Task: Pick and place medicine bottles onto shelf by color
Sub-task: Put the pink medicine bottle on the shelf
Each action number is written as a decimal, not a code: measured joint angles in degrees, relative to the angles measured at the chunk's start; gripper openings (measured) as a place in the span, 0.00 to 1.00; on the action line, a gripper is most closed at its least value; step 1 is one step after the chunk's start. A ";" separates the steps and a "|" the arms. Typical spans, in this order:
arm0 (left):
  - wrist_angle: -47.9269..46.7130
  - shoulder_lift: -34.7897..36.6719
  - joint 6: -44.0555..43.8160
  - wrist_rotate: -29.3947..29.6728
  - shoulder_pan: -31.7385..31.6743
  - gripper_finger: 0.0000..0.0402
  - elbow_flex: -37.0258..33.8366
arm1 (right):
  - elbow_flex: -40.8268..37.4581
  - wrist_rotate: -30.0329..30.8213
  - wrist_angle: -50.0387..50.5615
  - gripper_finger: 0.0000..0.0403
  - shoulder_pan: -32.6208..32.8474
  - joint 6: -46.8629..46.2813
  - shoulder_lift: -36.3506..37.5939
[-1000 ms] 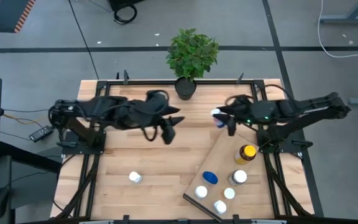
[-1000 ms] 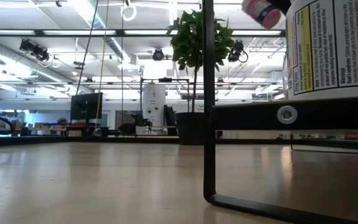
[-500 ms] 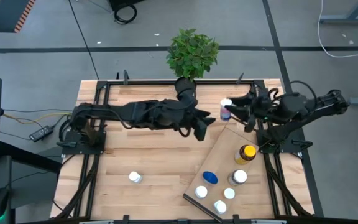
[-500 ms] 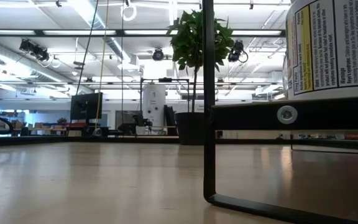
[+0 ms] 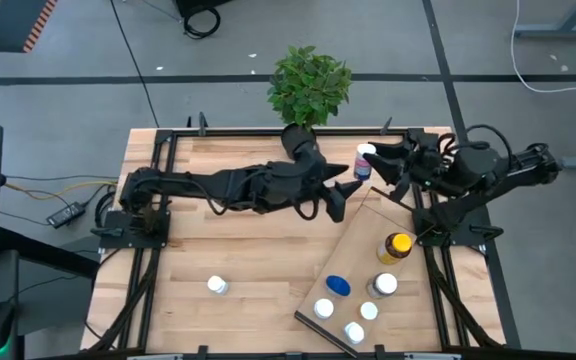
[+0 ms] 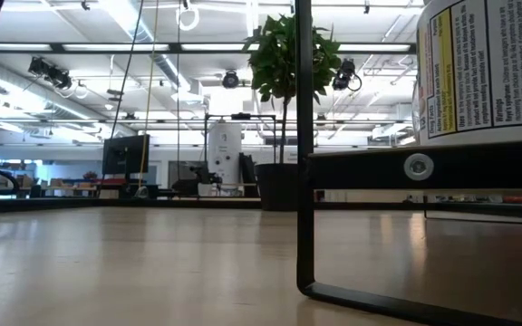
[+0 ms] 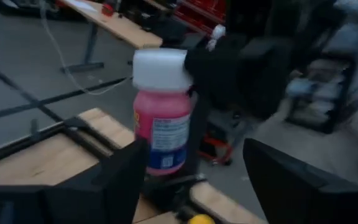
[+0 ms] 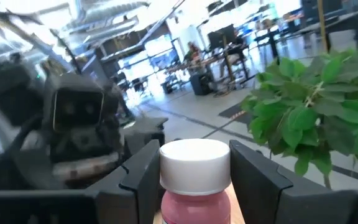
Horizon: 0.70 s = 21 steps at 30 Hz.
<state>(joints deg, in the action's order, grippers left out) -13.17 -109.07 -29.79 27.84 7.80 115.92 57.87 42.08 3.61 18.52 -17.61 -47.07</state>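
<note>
You have most of the sorting behind you, judging by the shelf (image 5: 363, 255): the amber bottle (image 5: 396, 246) with its yellow cap, the blue-capped bottle (image 5: 338, 286) and four white-capped bottles (image 5: 369, 311) already stand on it at the right front of the counter (image 5: 238, 240). One white-capped bottle (image 5: 217, 286) is left alone on the counter's left front, well apart from the shelf. The pink bottle (image 5: 363, 166) is in the air near the potted plant (image 5: 309, 90), just beyond the shelf's far corner, pinched by the right gripper (image 5: 376, 166); its jaws sit on either side of the white cap, the body below them. Your left gripper (image 5: 340, 192) has reached across to it with jaws spread, the pink bottle just ahead of them, untouched as far as the left wrist view shows. It reads as a handover about to happen. So two bottles remain: this pink one and the stray on the counter
</note>
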 joint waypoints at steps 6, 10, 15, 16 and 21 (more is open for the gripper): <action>-0.29 -1.62 7.54 5.08 0.08 0.76 -0.13 | 0.00 0.07 -3.68 0.43 0.00 -0.33 -3.60; -1.02 -2.18 10.89 10.15 0.47 0.77 -0.11 | 0.00 0.32 -6.26 0.43 0.00 -0.52 -5.99; -3.45 -2.10 11.59 16.01 0.77 0.77 -0.08 | 0.00 1.19 -9.17 0.43 -0.02 -0.48 -7.45; -3.94 -2.10 11.57 16.06 0.73 0.77 -0.08 | -0.02 1.59 -9.21 0.43 -0.02 -0.46 -7.47; -5.21 -2.04 12.73 16.10 0.56 0.74 -0.08 | 0.00 2.19 -9.59 0.43 -0.04 -0.52 -7.41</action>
<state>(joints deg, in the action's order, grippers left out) -18.38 -111.11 -17.06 43.94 8.36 115.83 57.87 44.27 -5.98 18.48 -18.13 -54.48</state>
